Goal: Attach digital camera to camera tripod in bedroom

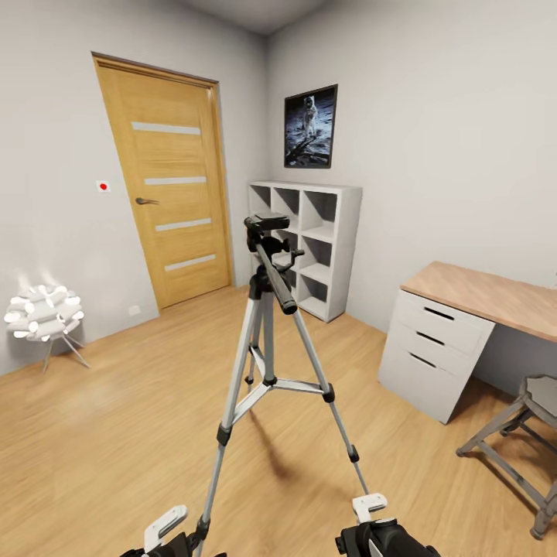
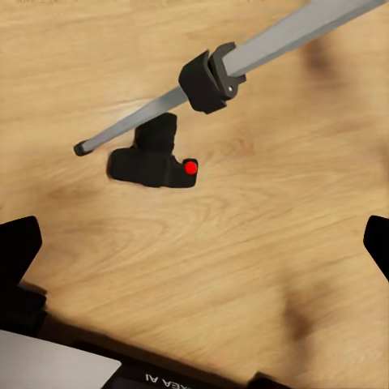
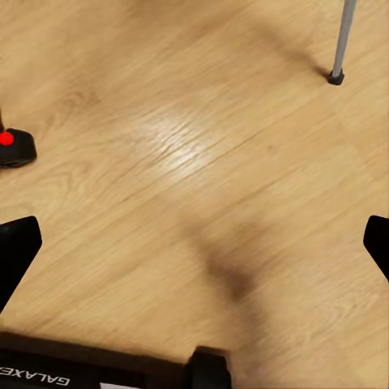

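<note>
Wooden plank floor (image 1: 116, 418), grey walls (image 1: 449, 139).

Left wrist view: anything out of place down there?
Yes. The small black digital camera with the red button lies on the light wooden plank floor, beside the foot of a silver-grey tripod leg, not on the tripod's bare black head.

Silver-grey legs with black collars and a black head are seen on the camera tripod (image 1: 267, 309). The digital camera (image 2: 154, 158) is coloured black, with a red button. A light wooden plank pattern is shown on the floor (image 1: 116, 418).
</note>
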